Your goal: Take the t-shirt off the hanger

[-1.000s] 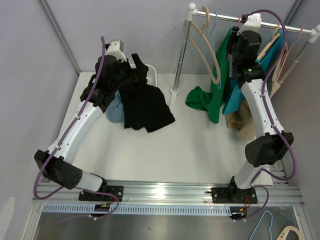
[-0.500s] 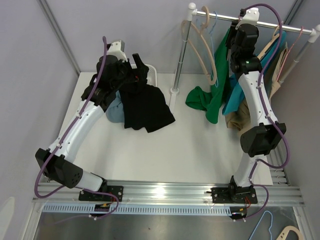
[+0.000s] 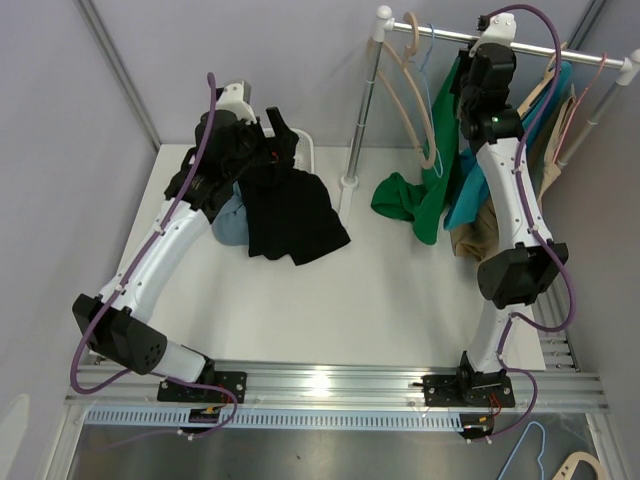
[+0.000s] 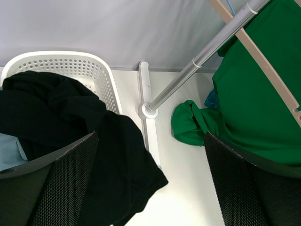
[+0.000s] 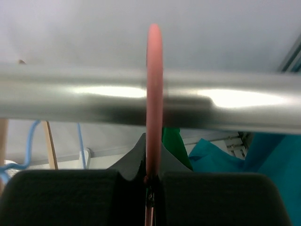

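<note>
Right gripper (image 5: 149, 181) is clamping shut on pink hanger hook (image 5: 154, 94) | is up at rail (image 5: 70, 101) | likely unhooking next | left gripper (image 4: 151, 141) is hanging apart.

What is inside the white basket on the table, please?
A black garment fills the white basket and spills over its rim onto the table. A light blue cloth peeks out beside it. The basket's floor is covered, so anything underneath cannot be seen.

Green t-shirt (image 4: 254, 108) right, black garment (image 4: 61, 113) left

Green t-shirt (image 3: 432, 185), pink hanger (image 5: 154, 94)
</note>
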Action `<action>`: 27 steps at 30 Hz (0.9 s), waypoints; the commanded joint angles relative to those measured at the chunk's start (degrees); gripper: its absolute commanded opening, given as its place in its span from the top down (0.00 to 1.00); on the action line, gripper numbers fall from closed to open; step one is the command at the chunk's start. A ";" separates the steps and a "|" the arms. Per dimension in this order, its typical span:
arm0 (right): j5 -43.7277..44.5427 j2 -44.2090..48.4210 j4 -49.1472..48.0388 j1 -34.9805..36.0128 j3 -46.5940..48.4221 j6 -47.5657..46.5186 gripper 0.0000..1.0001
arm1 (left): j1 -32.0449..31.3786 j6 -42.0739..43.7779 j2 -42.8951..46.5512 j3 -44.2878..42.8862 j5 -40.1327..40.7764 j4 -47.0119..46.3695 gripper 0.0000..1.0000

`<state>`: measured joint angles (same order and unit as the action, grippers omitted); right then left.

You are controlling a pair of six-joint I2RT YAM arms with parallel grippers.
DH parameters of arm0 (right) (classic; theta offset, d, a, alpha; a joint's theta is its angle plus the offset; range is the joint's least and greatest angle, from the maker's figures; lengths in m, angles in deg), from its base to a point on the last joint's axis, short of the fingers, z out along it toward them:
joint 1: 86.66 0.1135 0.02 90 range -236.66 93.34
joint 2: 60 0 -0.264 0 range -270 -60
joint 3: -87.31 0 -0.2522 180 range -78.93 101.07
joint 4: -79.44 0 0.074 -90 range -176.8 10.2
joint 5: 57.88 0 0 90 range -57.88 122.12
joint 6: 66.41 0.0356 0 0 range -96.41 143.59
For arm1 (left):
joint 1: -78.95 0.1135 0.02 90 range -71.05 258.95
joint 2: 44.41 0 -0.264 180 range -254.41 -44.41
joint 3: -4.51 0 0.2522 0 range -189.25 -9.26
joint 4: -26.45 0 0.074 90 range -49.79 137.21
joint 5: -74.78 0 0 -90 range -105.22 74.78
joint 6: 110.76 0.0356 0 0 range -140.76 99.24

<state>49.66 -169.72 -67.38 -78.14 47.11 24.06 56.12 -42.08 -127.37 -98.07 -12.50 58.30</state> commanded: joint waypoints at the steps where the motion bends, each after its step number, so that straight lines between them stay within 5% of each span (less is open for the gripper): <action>1: -2.68 0.29 0.87 0.36 8.16 0.67 1.00 | -0.46 0.84 1.13 -1.19 -0.44 -2.44 0.01; 9: -3.92 9.59 4.92 2.12 7.13 0.84 1.00 | -1.60 2.34 4.20 -0.04 0.97 -4.73 0.01; 16: 3.00 26.98 5.10 2.38 -14.83 7.08 1.00 | -6.34 5.84 8.86 -0.04 0.09 -6.92 0.00; 20: 5.13 38.50 4.22 3.87 -30.54 11.12 1.00 | -17.29 10.24 13.15 4.16 4.74 -9.90 0.00; 27: 11.55 50.55 13.35 7.04 -35.95 17.19 1.00 | -43.59 21.13 20.20 22.18 13.79 -26.86 0.00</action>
<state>56.92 -122.35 -55.88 -71.54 11.35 36.45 20.34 -28.35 -108.86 -80.80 -3.97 41.55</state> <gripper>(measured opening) 0.038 0.994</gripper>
